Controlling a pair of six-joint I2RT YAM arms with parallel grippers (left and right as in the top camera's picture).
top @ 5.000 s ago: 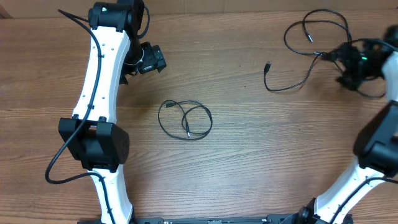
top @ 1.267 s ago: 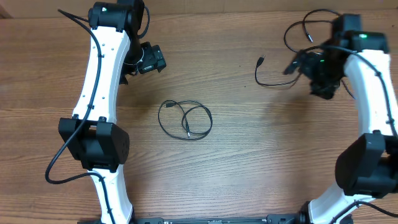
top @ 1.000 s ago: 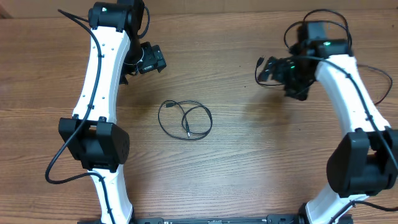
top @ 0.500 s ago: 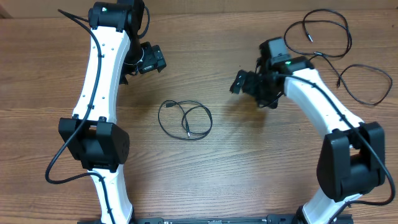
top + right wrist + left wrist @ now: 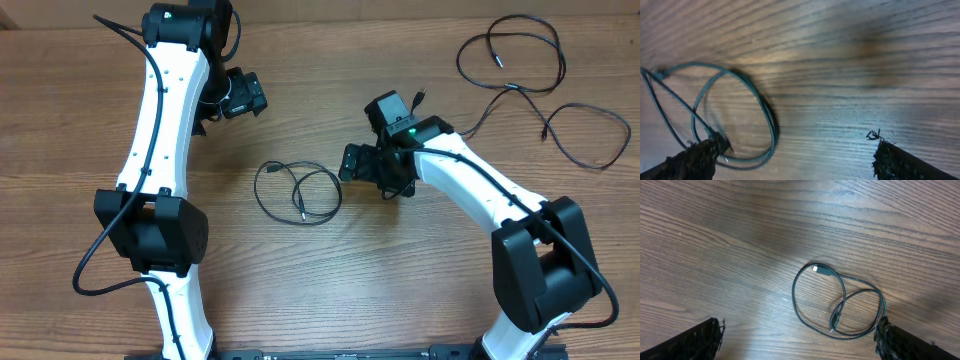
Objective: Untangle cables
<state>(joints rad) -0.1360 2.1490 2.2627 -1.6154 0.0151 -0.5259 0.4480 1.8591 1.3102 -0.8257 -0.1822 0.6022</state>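
While the long cable (image 5: 510, 87) lies spread at the surface's (image 5: 450, 290) far right, the looped cable (image 5: 297, 190) at centre awaits untangling; right tool (image 5: 352, 163) beside it and left tool (image 5: 243, 96) both gape empty.

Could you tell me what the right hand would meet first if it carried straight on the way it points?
Probably the coiled cable, or the bare table just beside its near loop. The open right hand points down and left toward it, but depth is unclear.
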